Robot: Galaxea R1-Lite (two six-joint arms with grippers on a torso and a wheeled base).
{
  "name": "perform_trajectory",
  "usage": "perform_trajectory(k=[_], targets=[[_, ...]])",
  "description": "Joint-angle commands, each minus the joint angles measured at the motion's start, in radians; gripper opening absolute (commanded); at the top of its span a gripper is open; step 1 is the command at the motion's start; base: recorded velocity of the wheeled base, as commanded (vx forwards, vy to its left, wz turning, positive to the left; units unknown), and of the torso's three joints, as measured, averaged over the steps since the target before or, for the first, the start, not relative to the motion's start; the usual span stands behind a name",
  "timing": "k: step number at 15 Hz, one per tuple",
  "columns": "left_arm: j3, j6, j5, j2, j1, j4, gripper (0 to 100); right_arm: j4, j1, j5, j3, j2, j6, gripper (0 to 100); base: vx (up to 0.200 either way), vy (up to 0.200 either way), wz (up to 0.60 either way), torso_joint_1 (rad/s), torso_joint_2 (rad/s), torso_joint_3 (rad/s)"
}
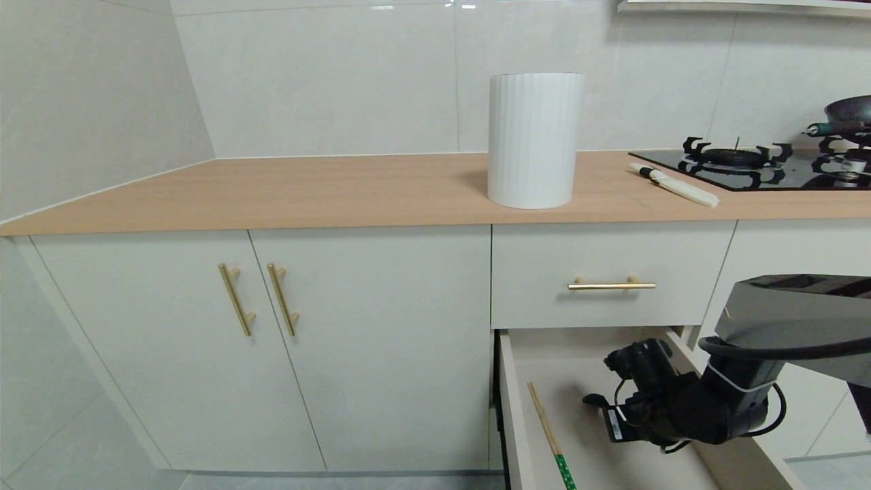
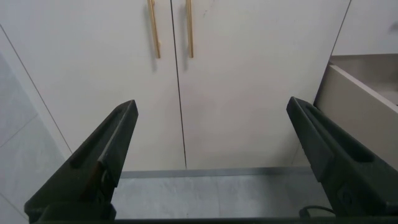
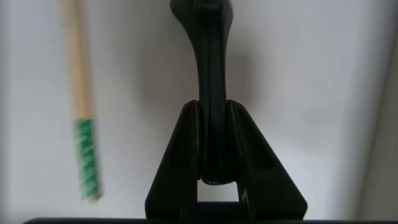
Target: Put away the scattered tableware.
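My right gripper (image 1: pixel 609 410) is down inside the open drawer (image 1: pixel 512 408), shut on the handle of a black utensil (image 3: pixel 210 62) whose end (image 1: pixel 593 400) sticks out towards the drawer's left side. What kind of utensil it is I cannot tell. A pair of wooden chopsticks with green ends (image 1: pixel 548 435) lies on the drawer floor to the left of it, the chopsticks (image 3: pixel 81 118) apart from the right gripper (image 3: pixel 213 109). A white-sheathed knife (image 1: pixel 674 185) lies on the wooden counter beside the stove. My left gripper (image 2: pixel 211 107) is open and empty, low before the cabinet doors.
A tall white ribbed container (image 1: pixel 535 139) stands on the counter (image 1: pixel 306 190) above the drawer. A black gas stove (image 1: pixel 762 167) with a dark pan (image 1: pixel 847 112) is at the right. Shut cabinet doors with gold handles (image 1: pixel 262 299) are left of the drawer; a shut drawer (image 1: pixel 611 286) sits above it.
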Motion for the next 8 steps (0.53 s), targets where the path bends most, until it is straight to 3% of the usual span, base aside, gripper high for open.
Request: perform_trajectory(k=[1, 8], targets=[[0.000, 0.000, 0.000, 0.000, 0.000, 0.000, 100, 0.001, 0.001, -0.007, -0.008, 0.036, 0.001, 0, 0.000, 0.000, 0.00, 0.000, 0.00, 0.000], [0.000, 0.000, 0.000, 0.000, 0.000, 0.000, 100, 0.000, 0.003, -0.009, -0.010, 0.038, 0.004, 0, 0.000, 0.000, 0.00, 0.000, 0.00, 0.000]])
